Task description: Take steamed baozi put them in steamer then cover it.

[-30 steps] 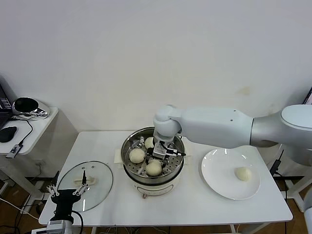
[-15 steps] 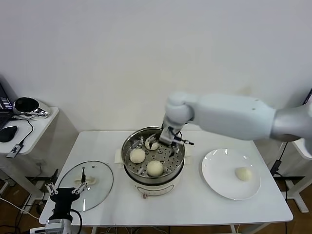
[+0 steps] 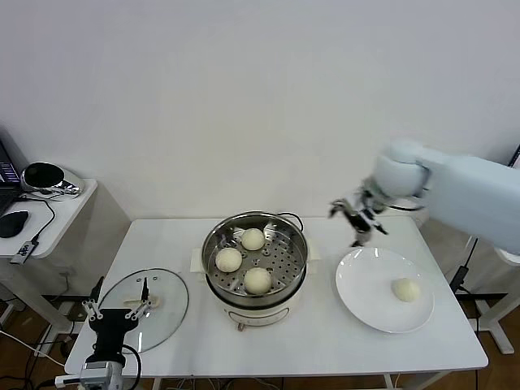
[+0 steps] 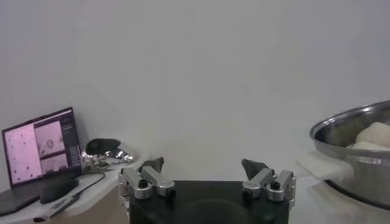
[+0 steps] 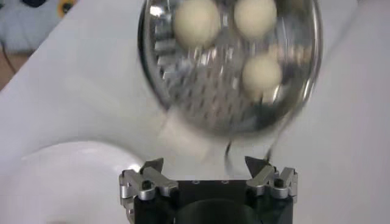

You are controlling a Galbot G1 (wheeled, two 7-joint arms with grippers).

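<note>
The steel steamer [image 3: 213, 244] stands mid-table on its white base, with three cream baozi on its perforated tray: one at the back [image 3: 253, 239], one at the left [image 3: 228, 259], one at the front [image 3: 257, 279]. A fourth baozi [image 3: 405, 289] lies on the white plate [image 3: 361, 288] at the right. The glass cover [image 3: 166, 313] lies flat at the front left. My right gripper [image 3: 354, 219] is open and empty, in the air between steamer and plate; its wrist view shows the steamer [image 5: 183, 103] and three buns. My left gripper [image 3: 114, 312] is open, parked by the cover.
A side table at the far left holds a laptop [image 4: 42, 149] and a shiny bowl [image 3: 45, 175]. A power cord [image 3: 286, 216] runs behind the steamer. A white wall stands behind the table.
My right gripper has left the steamer and swung right and up toward the plate, leaving a third bun on the tray. The left arm has barely moved.
</note>
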